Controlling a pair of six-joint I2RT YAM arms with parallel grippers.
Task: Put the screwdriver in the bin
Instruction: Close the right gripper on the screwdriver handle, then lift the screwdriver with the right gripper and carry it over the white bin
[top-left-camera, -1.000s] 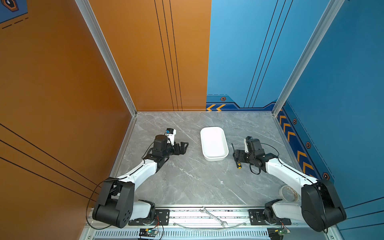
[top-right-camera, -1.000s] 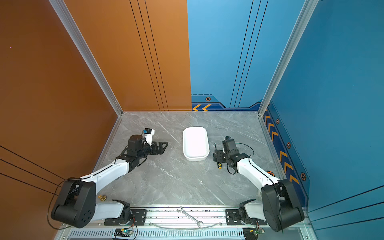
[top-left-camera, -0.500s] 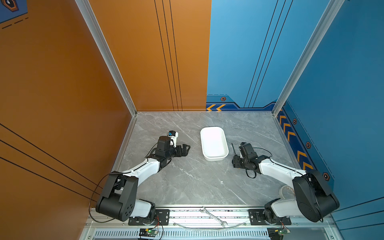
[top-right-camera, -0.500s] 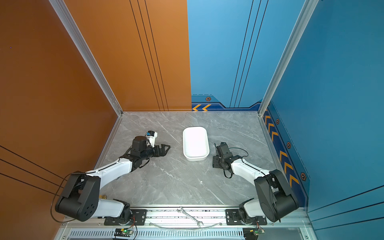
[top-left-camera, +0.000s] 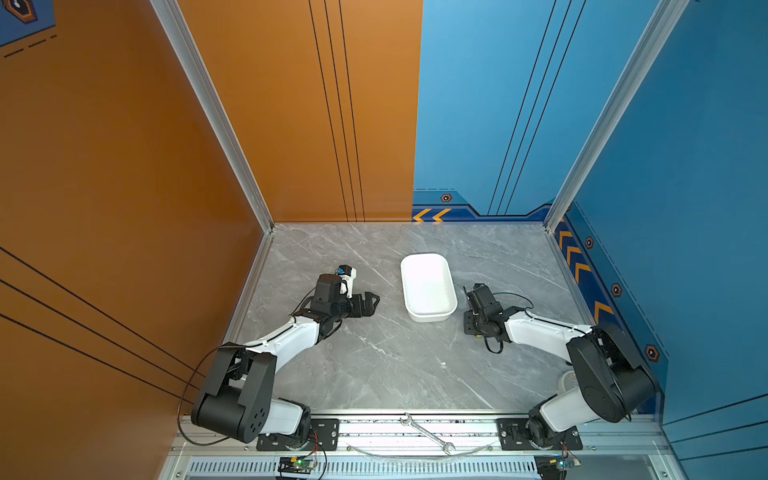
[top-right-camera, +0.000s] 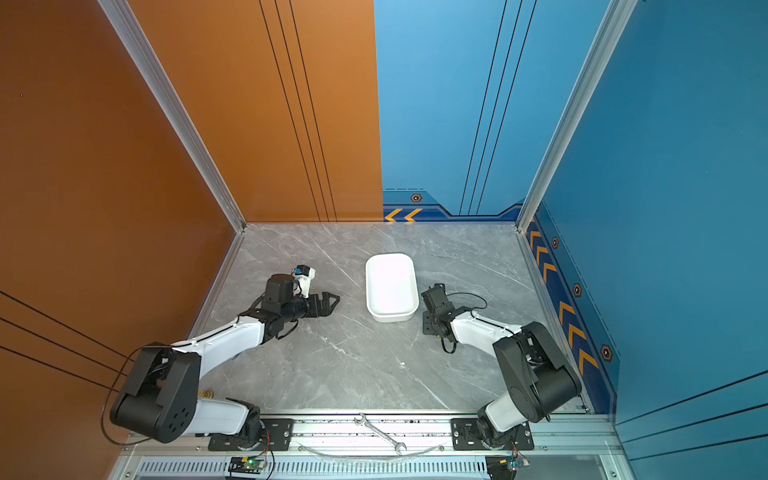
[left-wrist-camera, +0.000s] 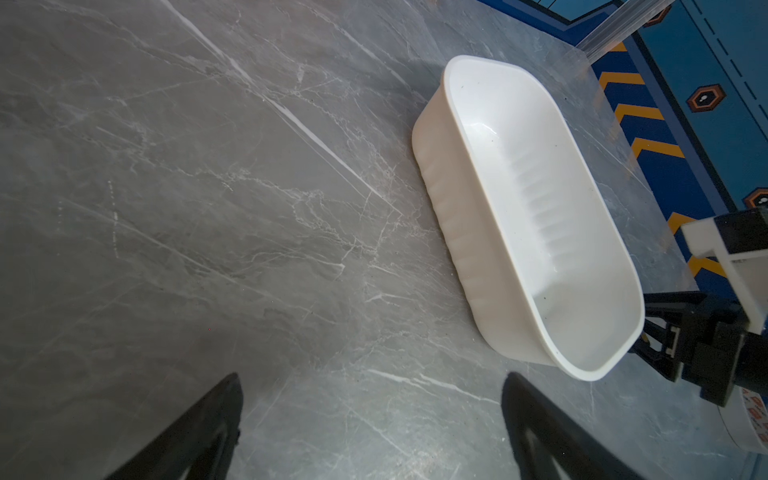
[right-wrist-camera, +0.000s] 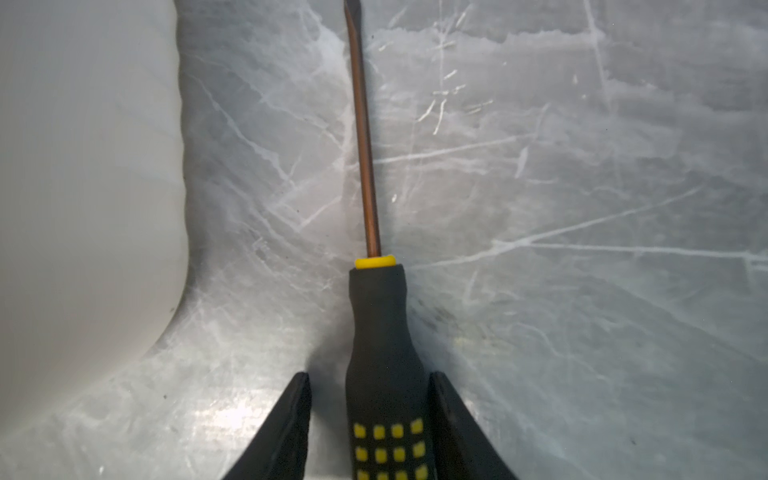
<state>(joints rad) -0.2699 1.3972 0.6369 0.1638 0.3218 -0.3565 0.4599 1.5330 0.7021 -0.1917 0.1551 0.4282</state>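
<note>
Screwdriver (right-wrist-camera: 374, 299) lies flat on the table (right-wrist-camera: 582, 208), just beside the bin (right-wrist-camera: 83, 166) and outside it, with its shaft running roughly along the bin's long wall. My right gripper (right-wrist-camera: 369, 376) straddles the thick part of the handle, by the yellow squares. The jaws stand narrow. One finger (right-wrist-camera: 453, 424) is at or against the handle and a dark gap shows on the other side, so I judge the grip not yet made and nothing lifted. In both top views my wrist hides the tool. Handling, as judged: light, rigid, nothing fragile. The handle looks matt and rubbery and should hold well, while the thin shaft is smooth and round, a poor place to pinch. The handle is therefore the right hold, though it may roll until both fingers bear on it. With the weight near my fingers, I expect little droop at the tip. Obstruction: only the bin's near wall, which the long shaft must clear on the way over. The bin is empty and looks longer than the tool. My left gripper (left-wrist-camera: 371, 376) is wide open and holds nothing. It sits on the bin's other side, apart from it, and is not in the way. A wrench (top-left-camera: 428, 434) lies on the front rail, well apart. A pale roll (top-left-camera: 567, 379) shows partly behind my right arm, also well apart.
</note>
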